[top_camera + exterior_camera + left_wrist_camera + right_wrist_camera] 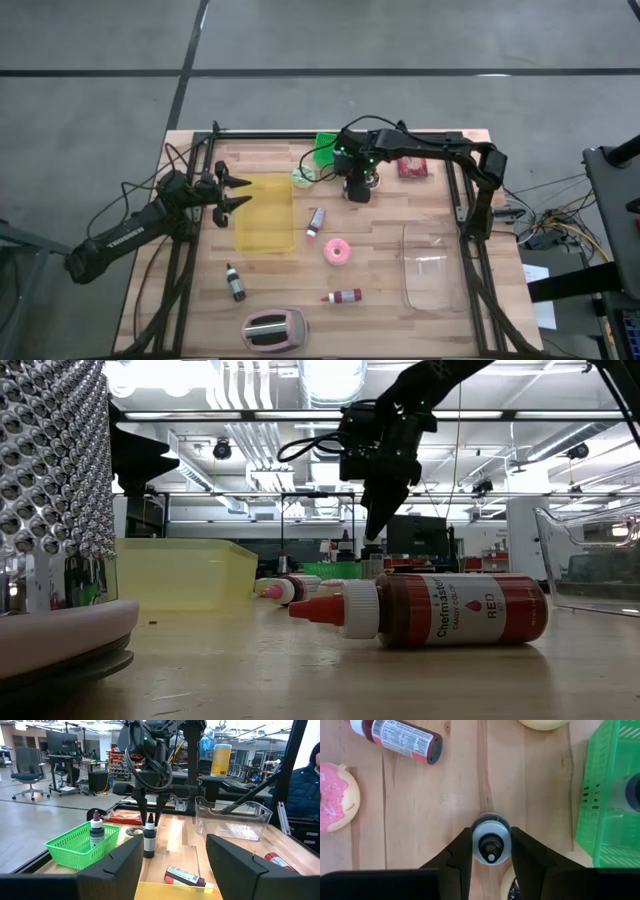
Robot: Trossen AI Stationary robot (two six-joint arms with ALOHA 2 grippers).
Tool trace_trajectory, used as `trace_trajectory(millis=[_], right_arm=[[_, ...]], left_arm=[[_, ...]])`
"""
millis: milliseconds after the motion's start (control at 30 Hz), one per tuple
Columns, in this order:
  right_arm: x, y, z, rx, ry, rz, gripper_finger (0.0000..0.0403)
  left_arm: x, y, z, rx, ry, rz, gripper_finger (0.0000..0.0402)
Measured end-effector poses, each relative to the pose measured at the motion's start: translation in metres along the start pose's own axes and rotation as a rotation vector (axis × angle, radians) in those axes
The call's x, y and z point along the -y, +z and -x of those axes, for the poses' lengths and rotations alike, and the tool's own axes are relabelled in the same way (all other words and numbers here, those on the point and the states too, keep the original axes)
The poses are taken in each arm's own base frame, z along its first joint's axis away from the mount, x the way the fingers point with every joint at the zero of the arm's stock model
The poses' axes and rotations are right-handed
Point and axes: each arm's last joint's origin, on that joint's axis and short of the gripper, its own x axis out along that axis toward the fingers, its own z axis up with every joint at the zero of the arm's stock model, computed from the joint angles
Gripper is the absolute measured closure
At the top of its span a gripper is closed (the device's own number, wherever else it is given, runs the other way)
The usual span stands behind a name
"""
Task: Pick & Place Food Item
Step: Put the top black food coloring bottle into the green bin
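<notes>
A small food-colouring bottle (149, 840) with a black cap and a white label stands upright on the wooden table (380, 240), just near the green basket (325, 150). My right gripper (491, 836) comes down on it from above and is shut on its top. From above, the bottle (491, 844) shows as a round cap between the two fingers. At the table's left side my left gripper (232, 190) hovers level and open over the edge of the yellow tray (265, 215), holding nothing. My right gripper pinches the bottle's upper part, at the cap and shoulder (491, 831), between its two fingers (465, 852), one on each side. The fingers point steeply down along the upright bottle. The bottle's base (148, 855) seems to rest on the table.
A second bottle (96, 832) stands in the basket. Nearby lie a bottle on its side (400, 740), a pink donut (340, 252), a red sauce bottle (342, 296), a dark bottle (235, 283), a toaster (273, 328), a clear bin (430, 265) and a red packet (413, 167).
</notes>
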Motion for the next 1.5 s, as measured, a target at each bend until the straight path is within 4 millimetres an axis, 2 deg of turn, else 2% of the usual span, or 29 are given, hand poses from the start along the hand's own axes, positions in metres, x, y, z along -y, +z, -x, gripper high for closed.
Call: trace_trajectory(millis=[367, 833, 1000, 1333, 1500], right_arm=[[-0.004, 0.015, 0.029, -0.009, -0.08, 0.014, 0.0305], [0.0, 0.035, 0.079, 0.013, -0.227, 0.049, 0.0305], [0.012, 0.032, 0.085, 0.013, -0.257, 0.027, 0.0305], [0.051, 0.016, 0.082, 0.013, -0.302, -0.033, 0.0305], [0.068, 0.011, 0.082, 0.051, -0.262, -0.063, 0.0305]], left_arm=[[0.0, 0.0, 0.0, 0.0, -0.002, 0.0, 0.0179], [0.0, 0.0, 0.0, 0.0, -0.002, 0.0, 0.0179], [0.0, 0.0, 0.0, 0.0, -0.002, 0.0, 0.0179], [0.0, -0.001, 0.0, -0.005, -0.002, 0.003, 0.0179], [0.0, -0.001, 0.0, -0.005, -0.001, 0.003, 0.0179]])
